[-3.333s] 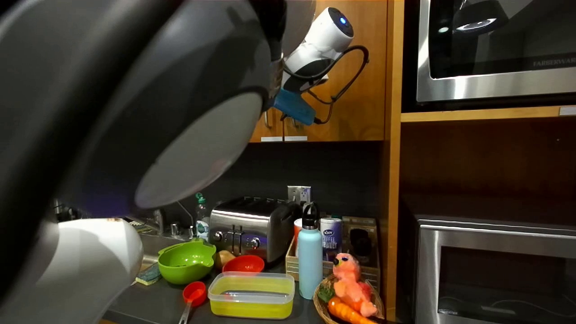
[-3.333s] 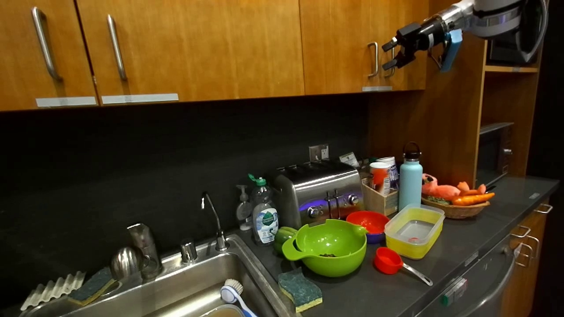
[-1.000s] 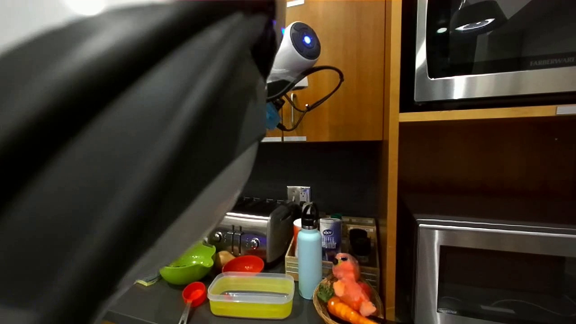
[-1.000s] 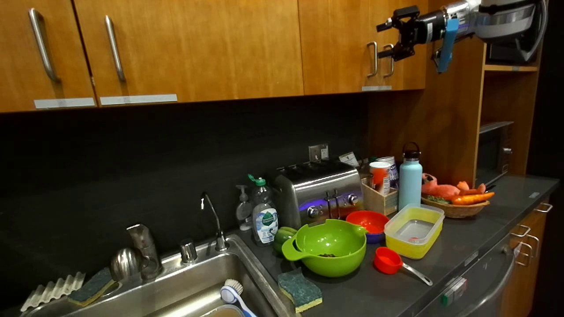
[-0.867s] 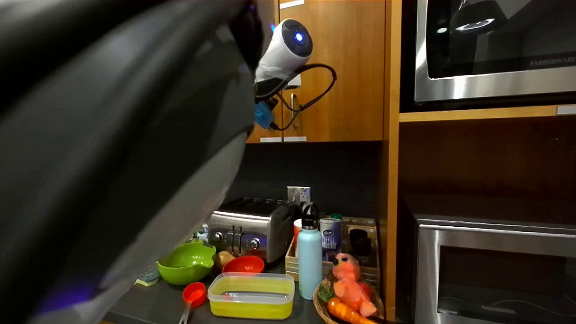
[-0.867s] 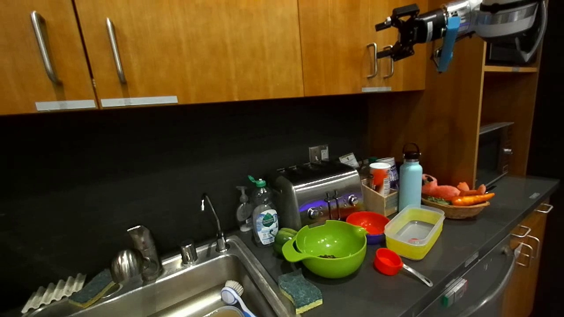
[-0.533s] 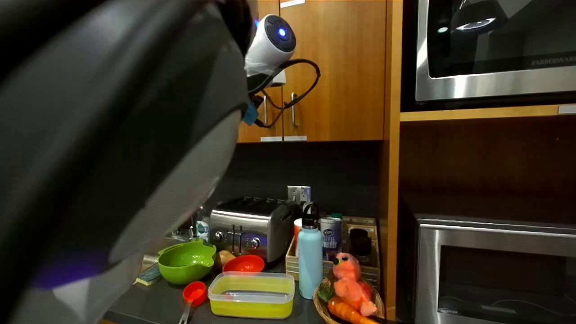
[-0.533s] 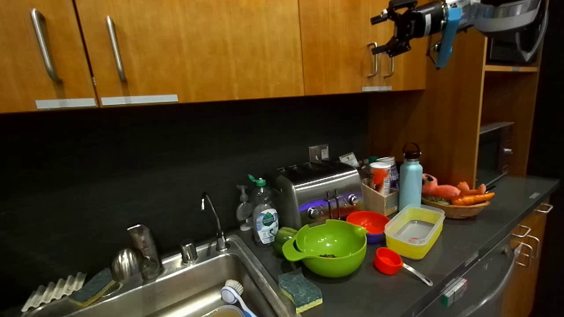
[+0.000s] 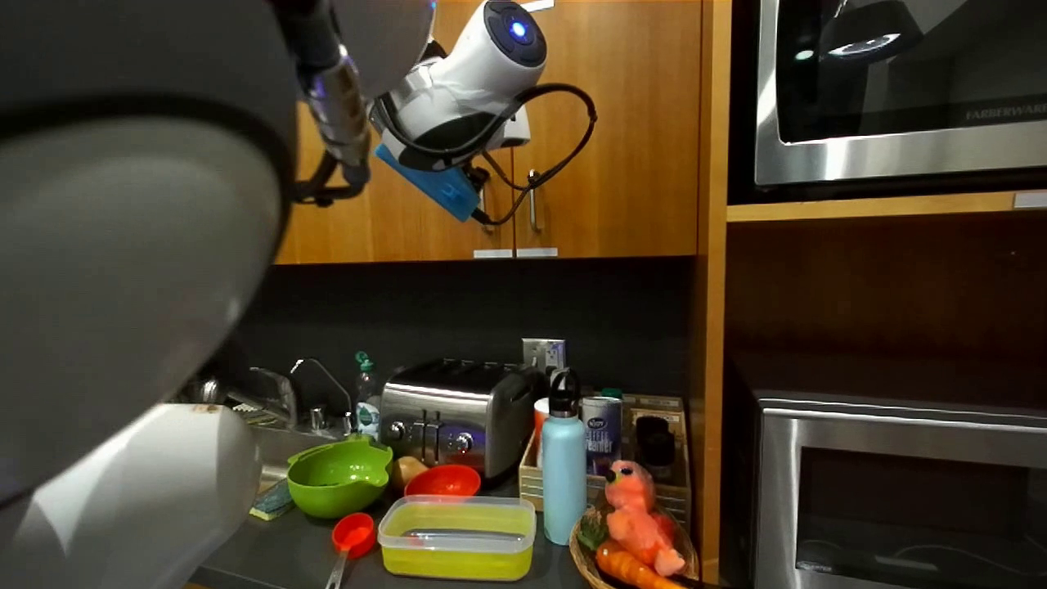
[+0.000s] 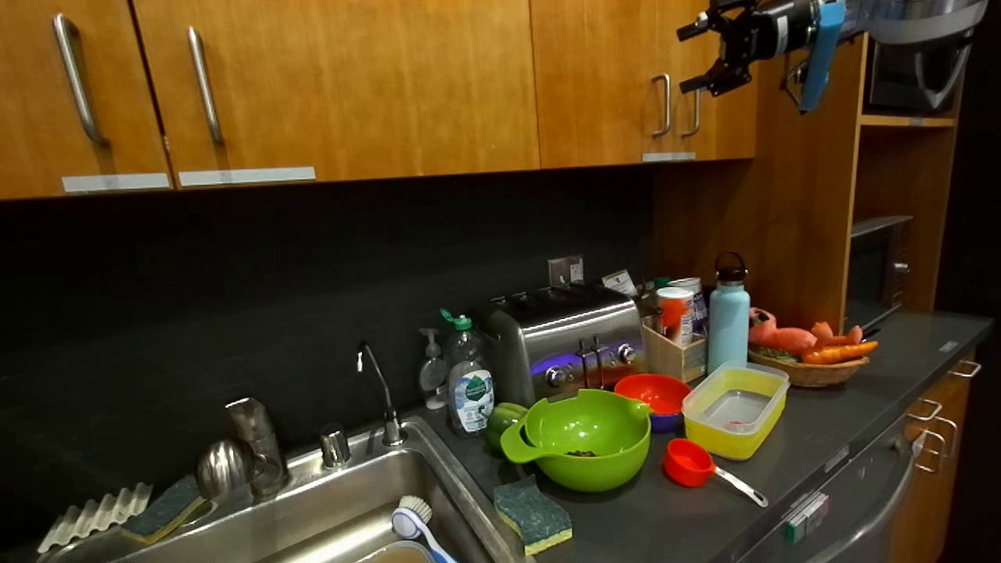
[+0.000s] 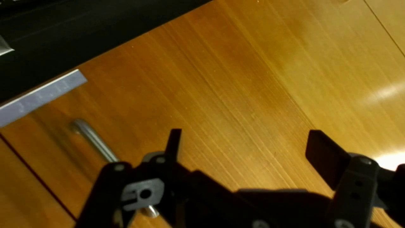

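My black gripper stands open in the wrist view, with only wooden cabinet door behind the gap between its fingers. A metal door handle passes partly behind the left finger's linkage. In an exterior view the gripper is high up, level with the upper cabinet's pair of handles, and one fingertip overlaps the top of the right-hand handle. Whether it touches is not clear. The gripper is hidden behind the wrist in an exterior view, where the blue wrist part shows beside the cabinet handles.
Below on the counter are a toaster, a green bowl, a red measuring cup, a yellow container, a blue bottle and a basket with a pink toy. A sink lies left. Tall shelving borders the cabinet.
Over the last second the gripper has risen, shifting left and then back right in an exterior view. The arm's near links have swung aside, uncovering more of the cabinet. Counter objects stay put.
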`<state>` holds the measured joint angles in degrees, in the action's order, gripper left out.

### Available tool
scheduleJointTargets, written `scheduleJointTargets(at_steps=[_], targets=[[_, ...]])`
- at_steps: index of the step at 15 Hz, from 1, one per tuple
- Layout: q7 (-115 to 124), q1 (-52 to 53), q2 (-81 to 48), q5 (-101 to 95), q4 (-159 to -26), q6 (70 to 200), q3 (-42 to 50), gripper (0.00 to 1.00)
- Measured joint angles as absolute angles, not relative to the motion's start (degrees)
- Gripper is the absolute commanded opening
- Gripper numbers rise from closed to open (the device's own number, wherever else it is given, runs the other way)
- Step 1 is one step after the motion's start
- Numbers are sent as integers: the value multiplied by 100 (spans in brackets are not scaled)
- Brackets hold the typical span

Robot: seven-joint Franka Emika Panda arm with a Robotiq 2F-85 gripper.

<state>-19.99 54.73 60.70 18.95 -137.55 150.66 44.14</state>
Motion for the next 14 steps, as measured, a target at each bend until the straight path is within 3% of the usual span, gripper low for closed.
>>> scheduleJointTargets(at_steps=[6, 14], targets=[[-2000, 5005, 6066, 1913, -13713, 14646, 4334, 100], [-2084, 5199, 5803, 1927, -13563, 14571, 4515, 100]])
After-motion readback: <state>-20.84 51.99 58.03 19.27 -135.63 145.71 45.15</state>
